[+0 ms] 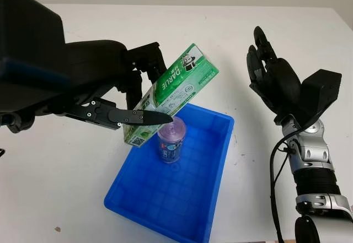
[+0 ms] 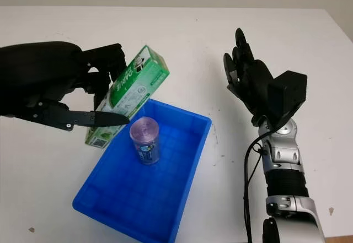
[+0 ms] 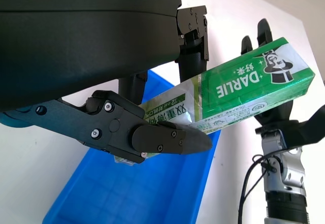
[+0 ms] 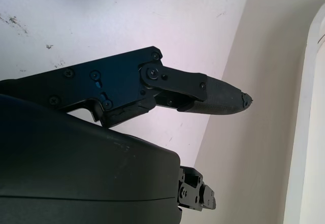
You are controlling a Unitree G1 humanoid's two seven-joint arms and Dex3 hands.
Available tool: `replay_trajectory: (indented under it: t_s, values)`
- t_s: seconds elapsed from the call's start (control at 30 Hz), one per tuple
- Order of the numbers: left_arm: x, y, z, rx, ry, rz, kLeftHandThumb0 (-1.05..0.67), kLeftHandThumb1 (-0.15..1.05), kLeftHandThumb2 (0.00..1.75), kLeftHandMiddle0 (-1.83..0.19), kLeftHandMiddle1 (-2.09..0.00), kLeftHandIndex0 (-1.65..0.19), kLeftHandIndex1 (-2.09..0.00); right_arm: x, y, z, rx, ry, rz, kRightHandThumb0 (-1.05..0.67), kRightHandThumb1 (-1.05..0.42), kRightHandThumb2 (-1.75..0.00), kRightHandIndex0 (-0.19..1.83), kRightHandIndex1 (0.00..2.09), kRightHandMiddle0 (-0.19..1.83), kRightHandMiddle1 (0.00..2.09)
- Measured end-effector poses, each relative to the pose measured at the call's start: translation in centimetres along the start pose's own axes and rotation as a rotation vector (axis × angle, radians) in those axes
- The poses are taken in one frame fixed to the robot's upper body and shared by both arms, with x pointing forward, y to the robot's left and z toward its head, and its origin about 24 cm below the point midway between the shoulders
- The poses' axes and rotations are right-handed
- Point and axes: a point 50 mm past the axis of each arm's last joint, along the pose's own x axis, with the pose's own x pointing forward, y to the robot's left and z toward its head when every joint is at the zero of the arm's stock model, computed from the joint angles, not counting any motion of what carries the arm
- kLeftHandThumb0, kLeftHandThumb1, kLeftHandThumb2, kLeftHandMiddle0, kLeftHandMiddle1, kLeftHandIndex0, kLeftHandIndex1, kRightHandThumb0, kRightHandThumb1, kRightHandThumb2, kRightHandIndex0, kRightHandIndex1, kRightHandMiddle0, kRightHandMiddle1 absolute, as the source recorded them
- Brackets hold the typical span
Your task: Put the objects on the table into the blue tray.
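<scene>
Above the blue tray's (image 1: 218, 199) ten o'clock corner, I have the green toothpaste box (image 1: 172, 93) clamped in my left hand (image 1: 138, 97), tilted with its upper end toward one o'clock, clear of the desk (image 1: 66, 182). Below it a purple-lidded can (image 1: 171, 139) stands upright inside the tray. My right hand (image 1: 273, 77) is at three o'clock, raised over the desk, open and idle. My worry: the box's lower end hangs near the tray's rim, so a release here could let it catch the wall and tumble outside, or knock the can over. The fingers leave the box's lower end in view, so I can judge how much of it overhangs the tray.
</scene>
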Motion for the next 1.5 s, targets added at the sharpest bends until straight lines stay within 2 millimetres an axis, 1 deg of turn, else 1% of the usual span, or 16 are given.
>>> replay_trajectory:
  t_s: [0.07,0.1,0.13,0.2,0.27,0.4,0.63,0.77,0.87,0.9,1.03,1.07,1.2,1.3,1.37,1.5]
  values:
    - [0.0,-0.2,0.0,-0.019,-0.008,-0.022,-0.23,1.05,0.48,-0.08,-2.09,0.14,-2.04,0.0,0.0,0.0,-0.002,0.001,0.001,-0.67,-1.05,-0.59,-0.19,0.00,-0.19,0.00]
    - [0.1,-0.3,0.0,-0.023,-0.007,-0.035,-0.29,1.05,0.46,-0.06,-1.89,0.11,-1.71,0.0,0.0,0.0,-0.002,0.001,0.001,-0.66,-1.05,-0.59,-0.19,0.00,-0.19,0.00]
    - [0.1,-0.4,0.1,-0.018,-0.005,-0.058,-0.35,1.05,0.44,-0.21,-1.19,-0.02,-1.12,0.0,0.0,0.0,-0.002,0.001,0.001,-0.65,-1.05,-0.59,-0.19,0.00,-0.19,0.00]
    - [-0.2,-0.4,0.4,0.024,-0.004,-0.118,-0.43,1.05,0.40,-0.22,-0.28,-0.07,-0.30,0.0,0.0,0.0,-0.003,0.001,0.003,-0.65,-1.05,-0.59,-0.19,0.00,-0.19,0.00]
    - [-0.4,-0.3,0.7,0.061,-0.009,-0.162,-0.45,1.05,0.36,-0.13,-0.08,-0.01,-0.10,0.0,0.0,0.0,-0.006,0.002,0.004,-0.65,-1.05,-0.58,-0.19,0.00,-0.19,0.00]
    - [-0.5,-0.2,0.8,0.105,-0.003,-0.203,-0.41,1.05,0.21,0.07,-0.03,0.16,-0.04,0.0,0.0,0.0,-0.014,0.005,0.001,-0.66,-1.05,-0.53,-0.19,0.00,-0.19,0.02]
    - [-0.3,0.1,0.7,0.124,0.018,-0.199,-0.41,1.04,0.13,0.02,-0.07,0.08,-0.09,0.0,-0.1,0.1,-0.018,0.005,-0.008,-0.66,-1.05,-0.50,-0.19,0.00,-0.19,0.03]
    - [-0.3,0.9,0.8,0.060,-0.035,-0.026,-0.39,1.05,0.12,-0.36,-0.12,-0.29,-0.19,0.0,-0.1,0.1,-0.018,0.005,-0.009,-0.66,-1.05,-0.50,-0.19,0.00,-0.19,0.03]
    - [0.1,1.9,0.3,-0.083,-0.199,0.253,-0.29,1.05,0.31,-0.87,-0.21,-0.63,-0.59,0.0,0.0,0.1,-0.017,0.004,-0.004,-0.66,-1.05,-0.51,-0.19,0.00,-0.19,0.02]
    - [0.2,2.1,-0.1,-0.105,-0.243,0.351,-0.26,1.05,0.37,-0.92,-0.32,-0.60,-0.84,0.0,0.0,0.1,-0.017,0.004,-0.003,-0.66,-1.05,-0.51,-0.19,0.00,-0.19,0.02]
    - [0.5,4.0,-1.8,-0.137,-0.368,0.783,-0.24,1.05,0.51,-0.24,-1.86,-0.11,-1.81,0.0,0.0,0.1,-0.015,0.003,0.001,-0.65,-1.05,-0.53,-0.19,0.00,-0.19,0.03]
    - [0.7,4.6,-2.3,-0.151,-0.385,0.868,-0.24,1.05,0.53,-0.16,-1.97,-0.04,-1.88,0.0,0.0,0.1,-0.014,0.002,0.002,-0.65,-1.05,-0.54,-0.19,0.00,-0.19,0.04]
    - [1.9,6.1,-5.7,-0.157,-0.325,1.050,-0.32,1.05,0.52,-0.10,-1.25,0.10,-1.39,0.0,0.0,0.2,-0.010,0.000,0.007,-0.64,-1.05,-0.57,-0.19,0.00,-0.19,0.04]
    - [3.1,6.5,-8.5,-0.224,-0.280,1.057,-0.44,1.05,0.55,-0.02,-0.32,0.14,-0.54,0.0,0.0,0.2,-0.010,0.000,0.006,-0.64,-1.05,-0.59,-0.19,0.00,-0.19,0.04]
    - [3.7,6.7,-10.6,-0.304,-0.237,1.010,-0.56,1.05,0.58,0.14,-0.08,0.18,-0.16,0.0,0.0,0.2,-0.009,-0.001,0.005,-0.64,-1.05,-0.61,-0.19,0.00,-0.19,0.03]
    - [4.8,5.9,-13.5,-0.424,-0.179,0.935,-0.66,1.05,0.71,0.19,0.00,0.19,-0.01,0.1,0.1,0.2,0.000,-0.004,0.004,-0.65,-1.05,-0.61,-0.19,0.00,-0.19,0.01]
